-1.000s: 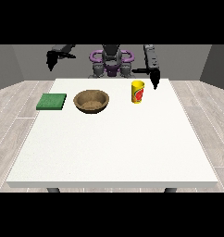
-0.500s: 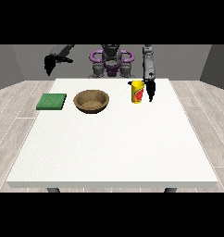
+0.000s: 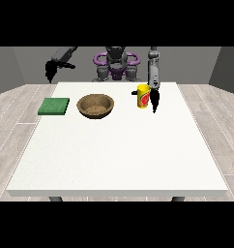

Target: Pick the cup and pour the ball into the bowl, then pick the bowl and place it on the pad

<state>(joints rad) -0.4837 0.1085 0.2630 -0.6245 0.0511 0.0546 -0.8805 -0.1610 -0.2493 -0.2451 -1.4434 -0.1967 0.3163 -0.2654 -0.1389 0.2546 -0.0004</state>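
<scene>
So the yellow cup (image 3: pixel 143 96) looks light, rigid and tippy with that ball inside; take it mid-wall. Hand at the view's right (image 3: pixel 154 100) hangs just beside it, can't tell its fingers

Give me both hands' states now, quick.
Hand at the view's right: down beside the yellow cup; whether it grips cannot be told.
Hand at the view's left: raised off the table, holding nothing; fingers unclear.

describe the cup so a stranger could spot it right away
On the white table, look along the far edge, right of the brown bowl. The cup stands beside the black hand; it alone is yellow with a red mark.
</scene>
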